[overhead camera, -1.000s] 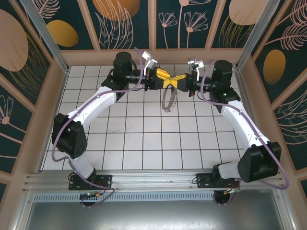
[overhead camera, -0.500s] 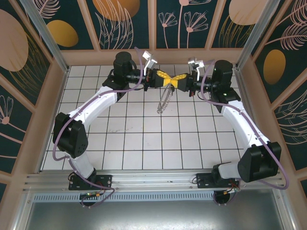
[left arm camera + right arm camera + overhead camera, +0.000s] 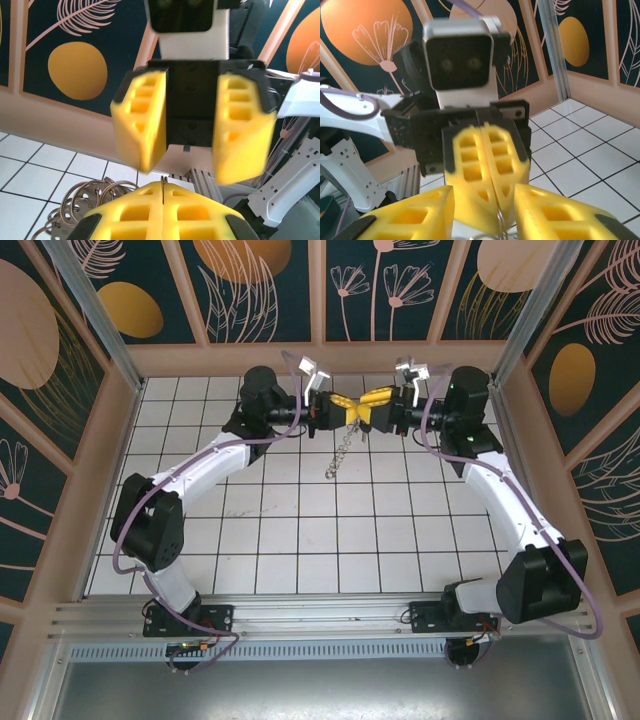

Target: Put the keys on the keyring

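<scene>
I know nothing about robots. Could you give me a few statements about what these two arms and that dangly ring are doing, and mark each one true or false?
1. The left gripper and the right gripper face each other over the far part of the table. True.
2. The left gripper is wide open. False: its fingers are shut on the thin wire of the keyring.
3. The keyring lies flat on the tiles. False: it dangles below the left gripper.
4. The right gripper's fingers stand apart. True.
</scene>
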### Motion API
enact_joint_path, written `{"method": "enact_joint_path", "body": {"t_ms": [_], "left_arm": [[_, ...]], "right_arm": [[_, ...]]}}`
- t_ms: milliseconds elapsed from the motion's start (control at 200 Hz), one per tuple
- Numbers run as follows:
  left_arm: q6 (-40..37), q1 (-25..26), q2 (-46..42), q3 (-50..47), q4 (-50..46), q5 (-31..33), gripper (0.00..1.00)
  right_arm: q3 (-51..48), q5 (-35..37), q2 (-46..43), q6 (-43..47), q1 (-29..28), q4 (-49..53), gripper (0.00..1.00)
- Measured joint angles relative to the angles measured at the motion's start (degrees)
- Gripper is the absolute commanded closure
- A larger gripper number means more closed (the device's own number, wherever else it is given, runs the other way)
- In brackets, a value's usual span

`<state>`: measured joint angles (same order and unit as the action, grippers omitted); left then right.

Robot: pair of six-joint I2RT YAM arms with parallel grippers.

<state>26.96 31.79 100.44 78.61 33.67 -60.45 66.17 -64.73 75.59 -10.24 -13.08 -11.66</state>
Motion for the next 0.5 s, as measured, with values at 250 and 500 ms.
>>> {"method": "enact_joint_path", "body": {"t_ms": [250,500], "left_arm": [[5.97,0.13,-0.98,-1.53,7.3,2.6,1.0],[8.13,0.13,-2.34,-2.1,11.08,2.69,1.0]], "right_arm": [[-6.69,1.92,-5.53,-2.71,1.51,-4.68,0.52],[-11.37,2.23,-6.93,-5.97,1.75,-9.07,0.48]]}}
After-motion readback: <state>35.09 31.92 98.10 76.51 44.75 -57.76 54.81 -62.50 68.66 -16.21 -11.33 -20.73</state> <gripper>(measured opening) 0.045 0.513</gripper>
